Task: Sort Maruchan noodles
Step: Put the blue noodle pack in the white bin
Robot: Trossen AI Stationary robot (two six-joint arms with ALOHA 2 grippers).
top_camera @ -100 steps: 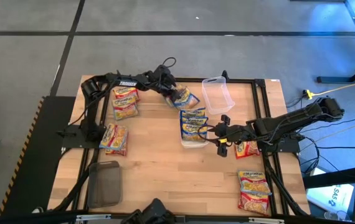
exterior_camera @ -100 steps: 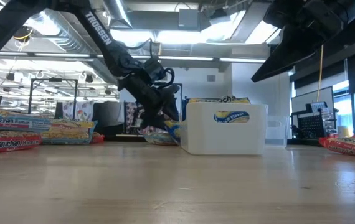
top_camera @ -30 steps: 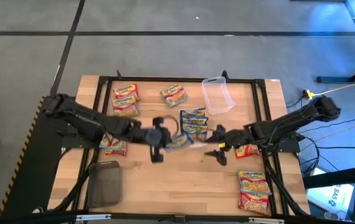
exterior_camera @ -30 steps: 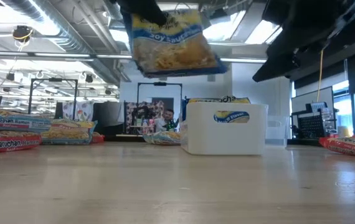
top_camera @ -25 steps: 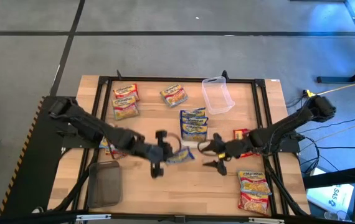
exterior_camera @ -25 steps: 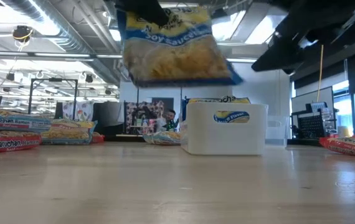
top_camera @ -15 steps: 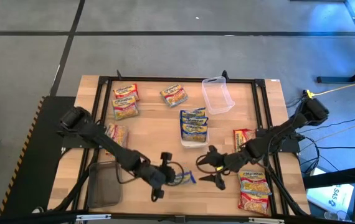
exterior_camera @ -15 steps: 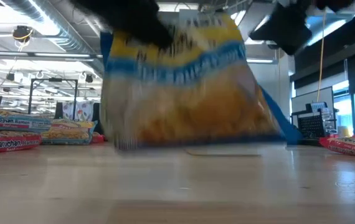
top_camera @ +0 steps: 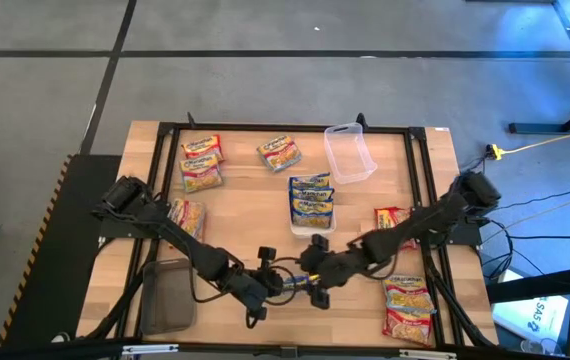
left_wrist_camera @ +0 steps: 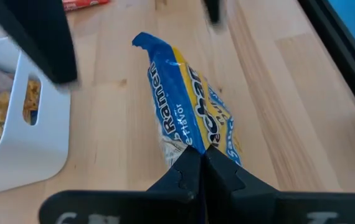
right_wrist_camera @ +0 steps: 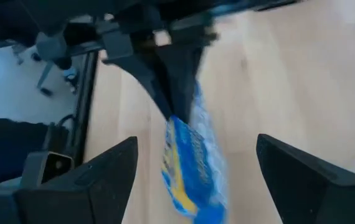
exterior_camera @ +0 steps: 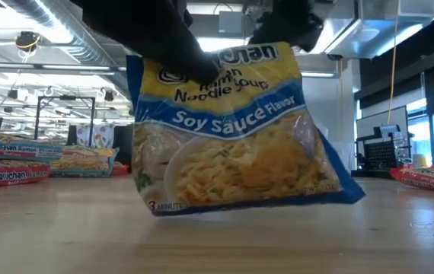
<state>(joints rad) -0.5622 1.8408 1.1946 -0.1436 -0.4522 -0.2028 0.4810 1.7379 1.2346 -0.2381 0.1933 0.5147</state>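
Clamped on a blue noodle packet (exterior_camera: 236, 129), the left pincer (left_wrist_camera: 202, 163) has carried it to six o'clock, meeting the right pincer's (right_wrist_camera: 193, 180) spread fingers for handover.

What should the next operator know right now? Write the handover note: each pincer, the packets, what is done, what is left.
Left pincer: shut on the blue-bordered soy sauce packet, holding it by one edge just above the front of the table.
Right pincer: open, fingers either side of the same packet, not gripping.
Done: at least three blue packets in the white tray mid-table.
Loose piles: back left packets, left-edge packets, one back-centre packet, right-side packet, front right packets.
Clear tub looks empty.
Left: place the held packet, then sort the rest.
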